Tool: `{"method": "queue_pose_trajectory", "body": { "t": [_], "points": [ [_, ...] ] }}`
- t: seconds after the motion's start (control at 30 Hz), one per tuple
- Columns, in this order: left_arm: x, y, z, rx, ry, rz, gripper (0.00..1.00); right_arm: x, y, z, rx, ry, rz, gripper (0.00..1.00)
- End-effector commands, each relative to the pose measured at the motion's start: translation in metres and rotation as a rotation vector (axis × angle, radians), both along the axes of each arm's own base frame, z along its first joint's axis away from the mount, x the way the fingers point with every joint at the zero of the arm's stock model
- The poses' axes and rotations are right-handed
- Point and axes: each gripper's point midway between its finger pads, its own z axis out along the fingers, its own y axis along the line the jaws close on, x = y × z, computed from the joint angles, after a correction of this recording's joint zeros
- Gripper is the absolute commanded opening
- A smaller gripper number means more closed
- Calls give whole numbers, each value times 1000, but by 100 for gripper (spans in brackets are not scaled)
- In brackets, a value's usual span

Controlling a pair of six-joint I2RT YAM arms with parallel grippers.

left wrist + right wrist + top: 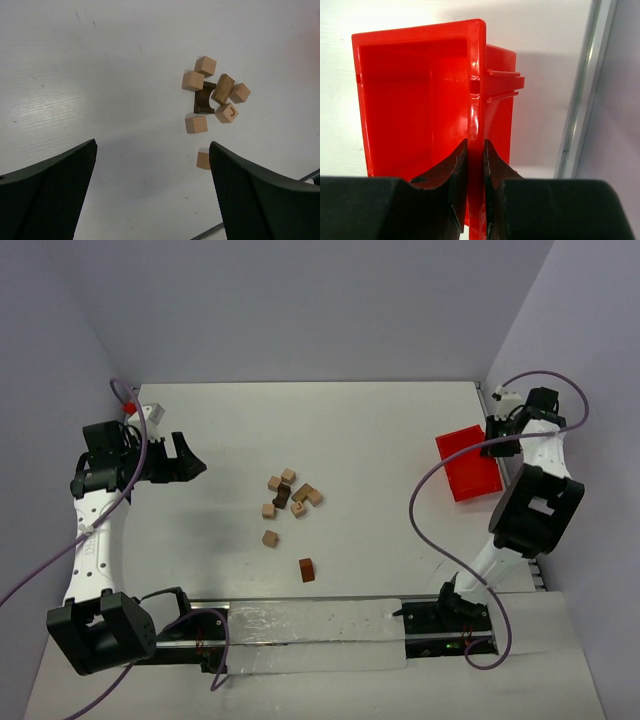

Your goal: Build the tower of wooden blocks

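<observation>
Left gripper: I am holding it spread wide and hovering over the table, with nothing between its fingers.
Right gripper: I am pinching one wall of the bin, with a finger pressing on each side of that wall just below the rim.
Blocks: they are lying loose in a small cluster ahead of my left gripper, off toward its right finger and well apart from my right gripper; none is stacked into a tower.
Cluster: several tan cubes are crowding around a dark brown arched piece, and a brown bar is lying beside it, on its notched side.
Nearest cubes: one tan cube is sitting just short of the cluster on my left gripper's side, and another is peeking out beside the tip of its right finger.
Reddish-brown block: it is lying alone, apart from the cluster and closer to my left gripper than to my right.
Bin: it is stretching straight ahead of my right gripper, its hollow facing the wrist camera.
</observation>
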Motion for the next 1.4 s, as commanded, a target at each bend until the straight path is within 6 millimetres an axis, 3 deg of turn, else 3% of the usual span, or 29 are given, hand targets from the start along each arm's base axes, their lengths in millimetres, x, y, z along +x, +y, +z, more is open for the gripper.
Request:
{"method": "queue_pose_trajectory", "body": {
  "t": [0.0, 0.3, 0.47, 0.57, 0.63, 0.8, 0.9, 0.97, 1.03, 1.27, 1.37],
  "points": [
    [5, -5, 18, -21, -52, -40, 98, 22, -1, 12, 75, -50, 70, 0],
    [5, -3, 19, -28, -58, -25, 96, 45, -17, -17, 100, -10, 45, 0],
    [5, 1, 17, -16, -52, -6, 96, 44, -28, -39, 73, 26, -17, 0],
    [7, 4, 18, -8, -63, 3, 96, 38, -28, -51, 74, 60, -29, 6],
    [8, 4, 17, -9, -64, 2, 96, 36, -28, -52, 71, 64, -33, 15],
    [10, 3, 13, -18, -51, -7, 96, 32, -28, -46, 63, 63, -38, 61],
    [11, 4, 13, -15, -56, -1, 96, 28, -27, -41, 50, 58, -30, 79],
    [12, 3, 15, -21, -71, -7, 96, 23, -27, -32, 24, 51, -23, 93],
    [13, 1, 18, -25, -82, -22, 96, 21, -27, -24, 10, 42, -14, 99],
    [3, -16, 23, -24, -86, -210, 94, 12, -2, 69, -54, -129, 74, 100],
    [-4, -29, 21, -32, -57, -300, 90, 5, 25, 98, -65, -188, 141, 100]
  ]
}}
